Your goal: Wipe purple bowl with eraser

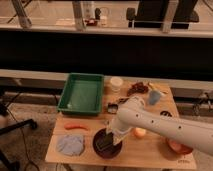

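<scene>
Gripper [111, 140] down in purple bowl [98, 151], jaws closed on eraser [105, 143], pad vs. bowl's inside.

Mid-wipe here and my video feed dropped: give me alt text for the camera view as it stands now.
The gripper holds a dark eraser down inside the purple bowl at the front of the wooden table. A green tray sits behind, an orange carrot and blue cloth to the bowl's left.
</scene>
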You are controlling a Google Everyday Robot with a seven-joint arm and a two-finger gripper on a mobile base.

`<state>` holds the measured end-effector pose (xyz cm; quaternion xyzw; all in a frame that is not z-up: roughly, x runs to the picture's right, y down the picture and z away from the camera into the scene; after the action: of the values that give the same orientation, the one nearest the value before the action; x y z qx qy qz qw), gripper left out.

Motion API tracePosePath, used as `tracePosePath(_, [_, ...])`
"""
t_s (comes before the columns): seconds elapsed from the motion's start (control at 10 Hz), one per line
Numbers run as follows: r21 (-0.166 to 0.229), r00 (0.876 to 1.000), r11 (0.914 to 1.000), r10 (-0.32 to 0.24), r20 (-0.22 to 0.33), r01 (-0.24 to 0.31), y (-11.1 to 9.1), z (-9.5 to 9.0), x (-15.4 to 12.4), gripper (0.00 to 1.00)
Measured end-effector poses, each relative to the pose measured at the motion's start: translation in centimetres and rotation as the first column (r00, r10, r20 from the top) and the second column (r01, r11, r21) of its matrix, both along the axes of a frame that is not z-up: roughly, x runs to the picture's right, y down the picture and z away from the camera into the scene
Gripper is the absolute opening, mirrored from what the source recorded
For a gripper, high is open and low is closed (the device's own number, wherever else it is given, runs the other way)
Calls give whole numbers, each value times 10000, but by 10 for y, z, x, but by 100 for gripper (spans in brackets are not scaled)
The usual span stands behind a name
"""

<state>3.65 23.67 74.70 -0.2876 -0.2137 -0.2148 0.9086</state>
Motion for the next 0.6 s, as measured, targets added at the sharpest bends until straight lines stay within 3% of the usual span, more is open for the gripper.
tracePosePath(0.3, [123,9998,9998,-171,128,169,-3,2,-21,3])
tracePosePath(0.6, [25,9971,9993,-379,653,378,19,-19,-50,3])
